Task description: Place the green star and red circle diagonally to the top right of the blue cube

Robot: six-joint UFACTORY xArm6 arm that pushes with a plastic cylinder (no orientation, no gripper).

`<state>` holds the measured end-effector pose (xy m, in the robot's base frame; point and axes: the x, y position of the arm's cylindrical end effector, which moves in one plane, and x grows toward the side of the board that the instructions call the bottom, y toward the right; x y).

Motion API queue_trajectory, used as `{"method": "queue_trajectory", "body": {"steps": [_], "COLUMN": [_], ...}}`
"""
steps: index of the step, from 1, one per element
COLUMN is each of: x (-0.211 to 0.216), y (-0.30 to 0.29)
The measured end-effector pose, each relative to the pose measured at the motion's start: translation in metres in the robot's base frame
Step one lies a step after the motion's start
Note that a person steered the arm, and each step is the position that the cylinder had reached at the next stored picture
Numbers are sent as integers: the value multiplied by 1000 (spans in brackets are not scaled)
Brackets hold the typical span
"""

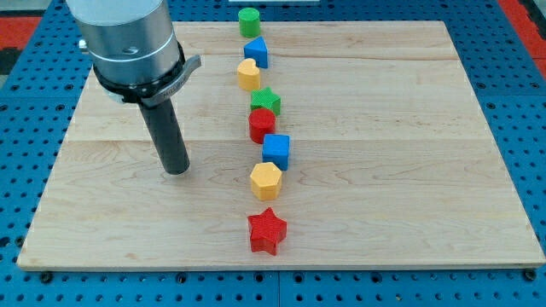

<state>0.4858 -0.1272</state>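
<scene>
Green star (266, 101): centre column of the desk, toward the view's top; its lower edge touches the red circle.
Red circle (261, 124): directly below the green star, and just above-left of the blue cube, touching or nearly so.
Blue cube (276, 151): reference block, mid-column; a yellow hexagon sits just below it.
Handling, judged: 2 small rigid blocks, light, likely to slide easily on smooth wood; no grasp possible, so contact belongs on a side face, low and centred, or the block may spin off line. The star's points make it more prone to turning than the circle.
Push side, judged: both need to travel toward the view's right, so contact should come from their left faces.
My tip (177, 170): resting on the desk well to the view's left of the column, roughly level with the blue cube, touching nothing.
Gripper: none fitted; only the dark rod, holding nothing.
Yellow hexagon (265, 180): below the blue cube.
Red star (267, 230): lowest in the column, apart from the rest.
Yellow heart (248, 74): above the green star.
Blue block (256, 52): above the heart, shape unclear.
Green cylinder (248, 20): at the desk's top edge.
Desk (409, 170): pale wooden board.
</scene>
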Motion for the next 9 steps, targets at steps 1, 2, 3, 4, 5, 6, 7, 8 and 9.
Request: {"method": "queue_trajectory", "body": {"steps": [1,2,3,4,5,6,7,8,9], "x": [-25,-25,-25,-34,-57,-59,-59,-61,-62], "y": [-12,-12,-12,-12,-5,-4,-4,-4,-5]}}
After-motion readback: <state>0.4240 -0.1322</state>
